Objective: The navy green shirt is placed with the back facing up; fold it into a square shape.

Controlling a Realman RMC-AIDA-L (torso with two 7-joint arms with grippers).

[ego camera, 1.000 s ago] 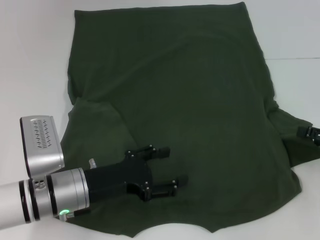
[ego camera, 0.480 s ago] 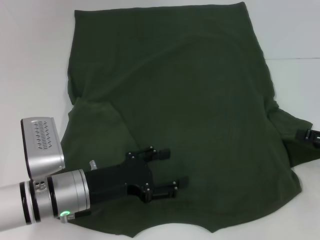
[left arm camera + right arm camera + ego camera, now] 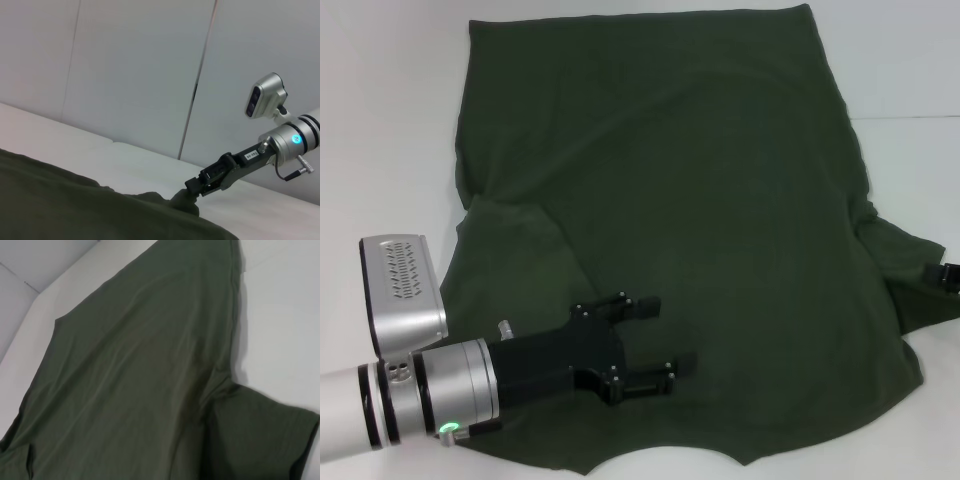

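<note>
Olive cotton, the navy green shirt (image 3: 670, 230) lies spread across the white table (image 3: 380, 120); the left end effector (image 3: 655, 340) hovers open above it; the right end effector (image 3: 197, 186) is closing on a sleeve, and a weak grip could let the cloth slip and bunch.

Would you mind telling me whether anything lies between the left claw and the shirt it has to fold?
Nothing visible does. The left claw is open directly over the navy green shirt, near the collar end, with only bare fabric beneath. The right claw is at the shirt's right sleeve, well apart from the left.
</note>
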